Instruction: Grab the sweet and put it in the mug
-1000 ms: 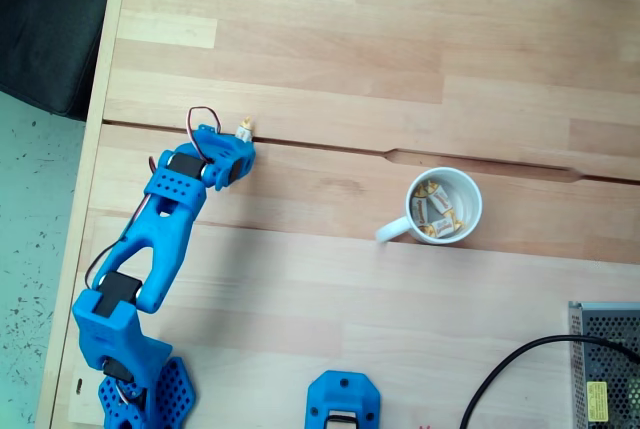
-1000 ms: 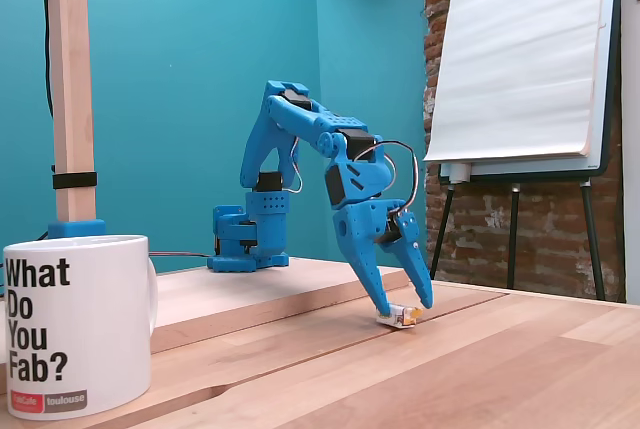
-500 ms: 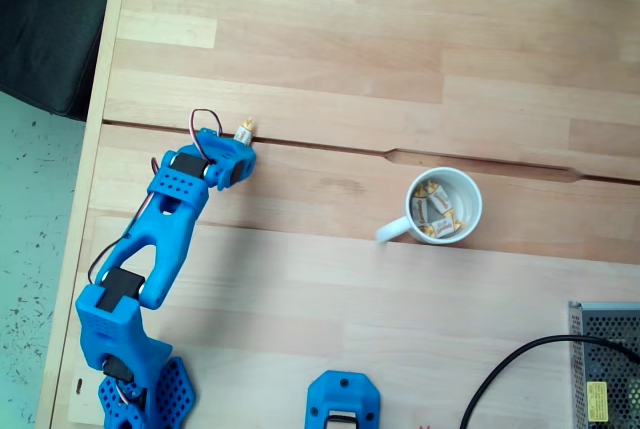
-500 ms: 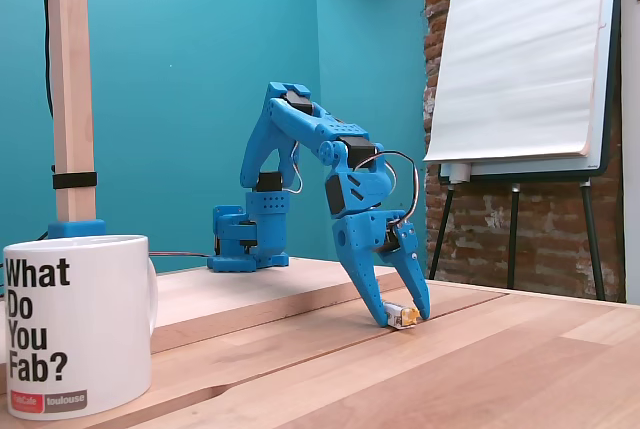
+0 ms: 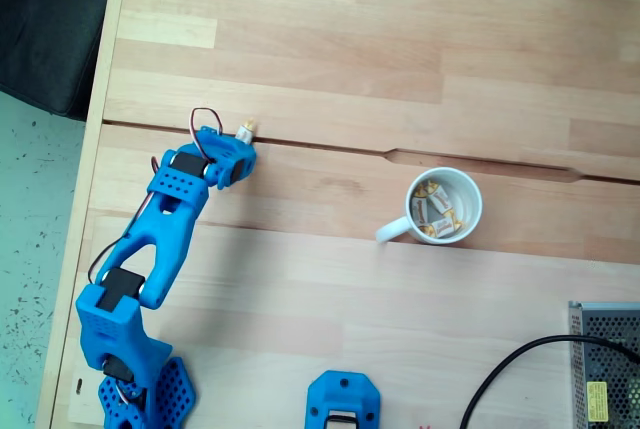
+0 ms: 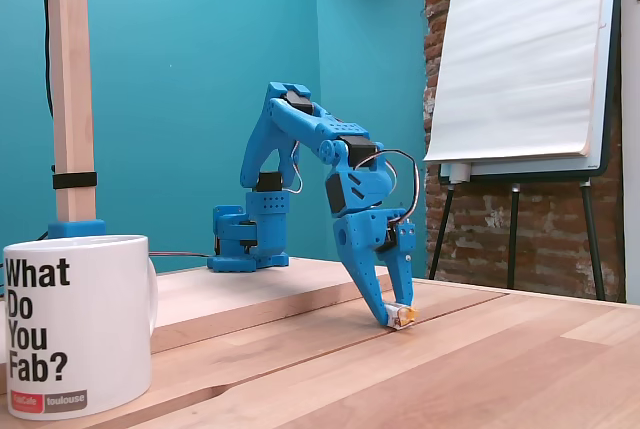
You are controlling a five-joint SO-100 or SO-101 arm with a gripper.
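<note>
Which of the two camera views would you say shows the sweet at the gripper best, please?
The low side-on fixed view: the sweet lies plainly between the gripper fingertips at table level. From above, it just peeks past the arm.

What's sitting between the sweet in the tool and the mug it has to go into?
Nothing visible. The tool is shut on the sweet at the table's seam, and the wood between it and the mug is bare in a fixed view. The mug already holds several sweets.
</note>
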